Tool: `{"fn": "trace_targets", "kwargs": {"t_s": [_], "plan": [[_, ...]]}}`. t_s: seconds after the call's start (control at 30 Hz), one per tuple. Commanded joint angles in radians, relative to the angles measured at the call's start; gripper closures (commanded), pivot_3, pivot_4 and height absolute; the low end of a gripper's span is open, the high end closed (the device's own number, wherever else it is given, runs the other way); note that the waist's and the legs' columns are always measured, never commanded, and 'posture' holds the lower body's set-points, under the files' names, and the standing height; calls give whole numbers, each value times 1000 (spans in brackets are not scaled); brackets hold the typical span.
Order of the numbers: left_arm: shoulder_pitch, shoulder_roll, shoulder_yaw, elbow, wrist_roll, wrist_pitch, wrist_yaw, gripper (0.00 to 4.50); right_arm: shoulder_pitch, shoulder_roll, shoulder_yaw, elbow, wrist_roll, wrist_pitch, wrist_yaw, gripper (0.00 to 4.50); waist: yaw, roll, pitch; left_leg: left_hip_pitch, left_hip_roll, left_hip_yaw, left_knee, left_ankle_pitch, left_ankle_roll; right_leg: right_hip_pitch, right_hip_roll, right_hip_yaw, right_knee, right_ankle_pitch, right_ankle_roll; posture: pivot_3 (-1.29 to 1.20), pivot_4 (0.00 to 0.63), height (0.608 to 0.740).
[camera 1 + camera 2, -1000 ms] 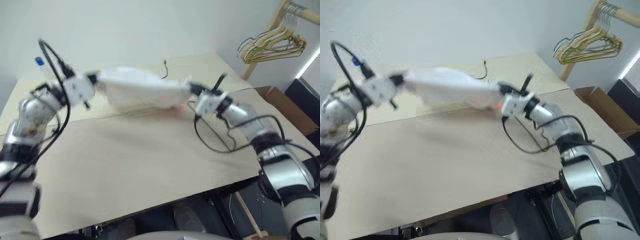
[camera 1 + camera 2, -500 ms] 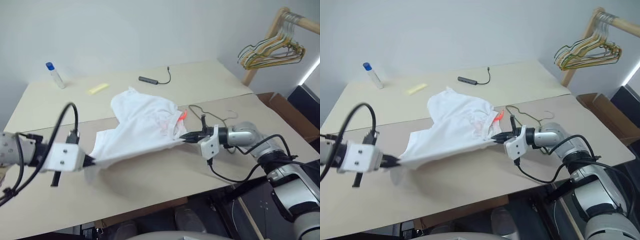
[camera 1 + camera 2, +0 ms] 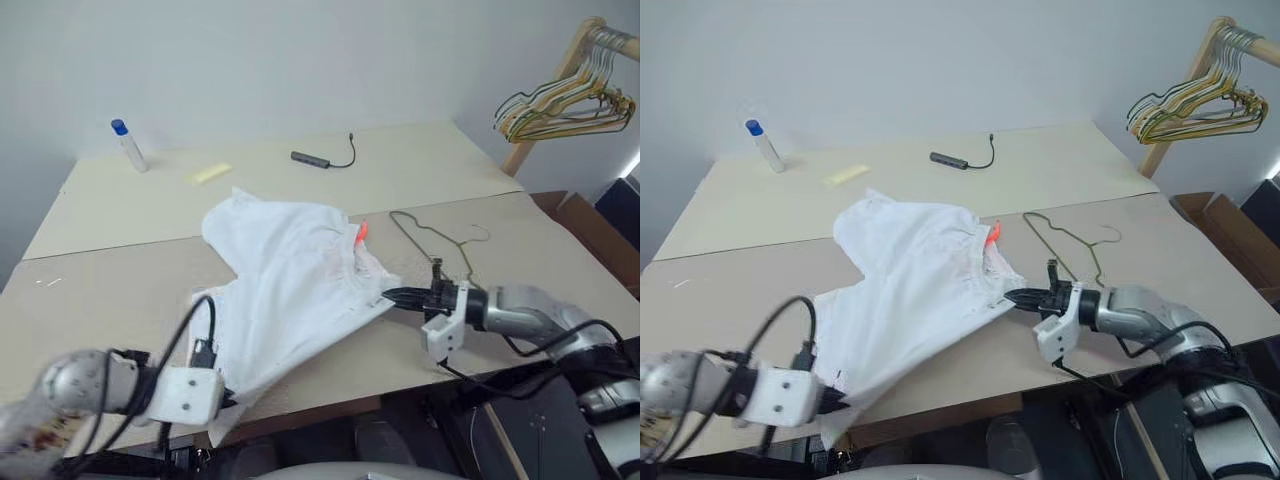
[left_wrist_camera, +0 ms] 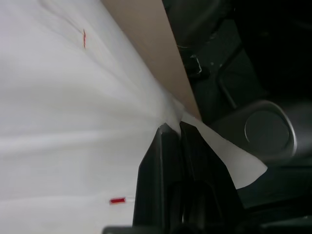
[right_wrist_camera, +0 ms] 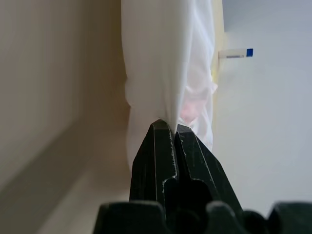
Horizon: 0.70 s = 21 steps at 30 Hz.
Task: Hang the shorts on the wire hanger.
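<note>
The tabletop [image 3: 120, 290], a pale tan surface made of two boards joined by a seam, carries everything here. Largest on it are the shorts [image 3: 290, 280], white and rumpled, spread from the middle of the tabletop down toward its near edge at 7 o'clock, with a small red-orange tag [image 3: 361, 230] showing at their 2 o'clock corner. The left claw [image 4: 171, 130] is clenched on a corner of the shorts right at the near edge of the tabletop, at 7 o'clock from the cloth's middle; a loose flap of white fabric hangs past the edge beside its black fingers [image 4: 158, 161]. The right claw [image 5: 167, 127] is clenched on the opposite side of the shorts, at about 4 o'clock from their middle, its black tips pinching a fold of the fabric so the cloth is drawn toward it. The wire hanger [image 3: 432, 238] lies flat on the tabletop at 3 o'clock from the shorts, just beside them, its hook curling toward 3 o'clock. A bunch of yellow-green and dark hangers [image 3: 560, 110] hangs on a wooden rail off the tabletop at 2 o'clock. Along the far board sit a black cable with a grey adapter [image 3: 322, 158] at 12 o'clock, a yellow slip [image 3: 208, 174] at 11 o'clock, and a small blue-capped bottle [image 3: 129, 146] at 10 o'clock.
</note>
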Motion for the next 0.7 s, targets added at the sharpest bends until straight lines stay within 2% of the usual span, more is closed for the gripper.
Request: {"fn": "trace_targets", "kwargs": {"t_s": [0.03, 0.17, 0.2, 0.3, 0.4, 0.47, 0.57, 0.7], "plan": [[-26, -1, -29, 23, 67, -38, 20, 4500, 48, -38, -44, -89, 35, 8, -5, 4477, -2, -4, 0, 0, 2, 0, 0, 0, 0, -1, 2, 0, 0, 0, -1, -162, 0, 740], [-26, 19, 0, -23, 50, -12, -1, 4500, 142, -45, -16, -173, 93, 76, 53, 4477, -1, -5, -1, 0, 3, 0, 0, 0, 0, 0, 2, 1, 0, 1, -2, -161, 0, 740], [-18, 26, 14, -48, 39, 2, -8, 4298, 154, -47, -7, -188, 123, 96, 79, 4496, -3, -5, -1, 0, 4, 1, 0, 0, 0, 0, 3, 1, 0, 0, -2, -160, 0, 740], [7, 41, 61, -102, 0, 28, -28, 3526, 199, -72, 9, -248, 247, 174, 172, 3754, -3, -6, -1, 1, 5, 1, 0, -1, 1, 0, 3, 2, 0, 0, -3, -152, 0, 740], [27, 31, 159, -150, -87, 59, -48, 2605, 249, -139, 1, -302, 370, 245, 275, 2777, 2, -6, 0, 1, 5, 0, 0, -1, 2, 0, 3, 3, 0, 0, -3, -138, 0, 740], [12, 14, 280, -184, -223, 119, -68, 1981, 309, -194, -32, -350, 529, 348, 344, 2087, 8, -7, 0, 1, 7, -1, 0, -1, 2, 0, 3, 2, 0, -1, -3, -126, 0, 740], [-39, -7, 445, -207, -435, 213, -86, 1956, 385, -249, -116, -418, 752, 534, 413, 1071, 21, -7, 1, 1, 9, 0, 0, -1, 2, 0, 3, 1, 0, -1, -4, -116, 0, 740], [-198, -27, 534, -121, -651, 310, -49, 1956, 410, -248, -278, -440, 1013, 848, 431, 1071, 30, -7, 0, 2, 11, 2, 0, -2, 2, 0, 6, 2, 0, -4, 0, -112, 0, 740]]}}
